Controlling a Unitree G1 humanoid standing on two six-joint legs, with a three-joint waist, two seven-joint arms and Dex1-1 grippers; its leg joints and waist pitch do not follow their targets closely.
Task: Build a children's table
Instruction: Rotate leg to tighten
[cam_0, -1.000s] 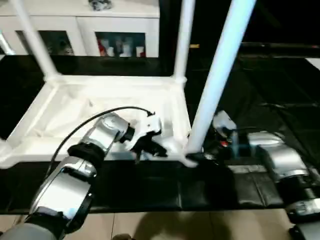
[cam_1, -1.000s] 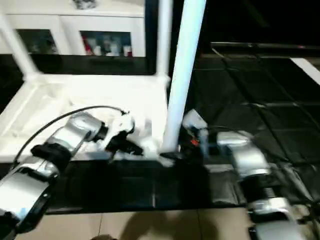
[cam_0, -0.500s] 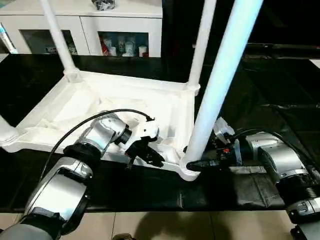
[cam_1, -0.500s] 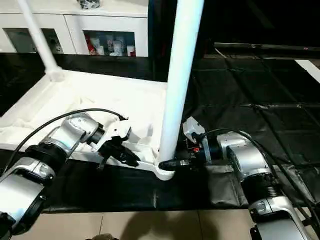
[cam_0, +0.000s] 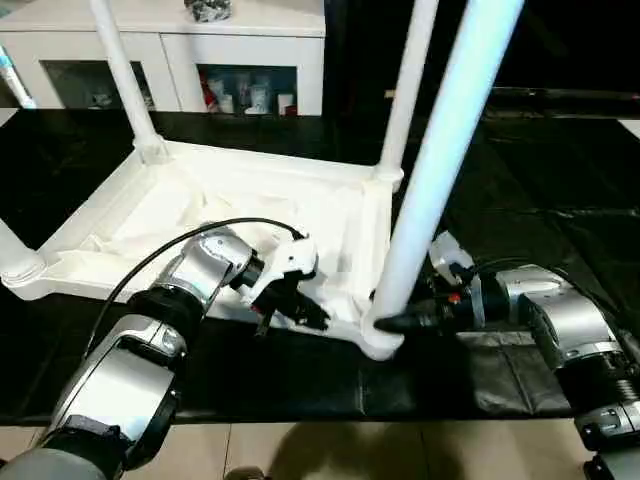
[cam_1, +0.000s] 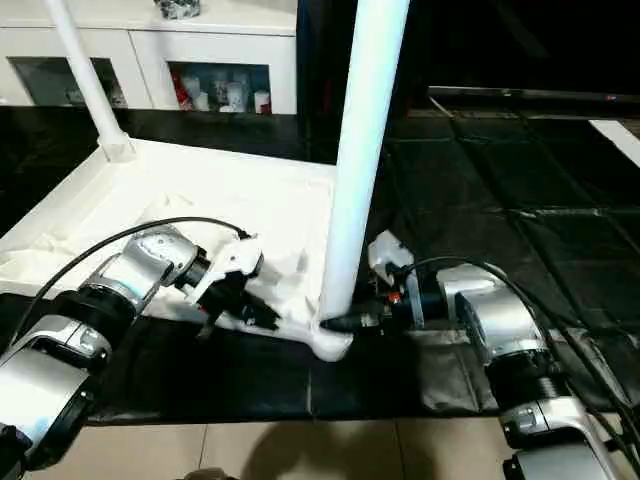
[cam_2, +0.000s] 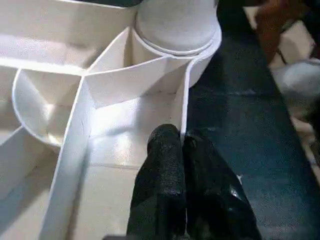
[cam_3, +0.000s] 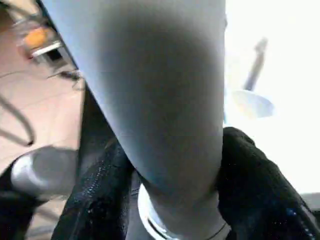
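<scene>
Here the white children's table (cam_0: 250, 210) lies upside down on a black mat (cam_0: 540, 210), its ribbed underside facing up and legs standing in the corner sockets. Behind it stands a white cabinet (cam_0: 170, 45) with glass doors; small items sit inside, too small to tell apart. The silver left arm reaches in across the near rim, and the left hand (cam_0: 300, 310) has its two black fingers (cam_2: 165, 170) pressed together around the thin rim wall, beside the near right corner socket (cam_2: 175, 30). The right arm comes in level from the right side. The right hand (cam_1: 345, 322) has its black fingers (cam_3: 250, 175) clamped on either side of the base of the nearest leg (cam_0: 440, 150), which stands upright in that socket.
</scene>
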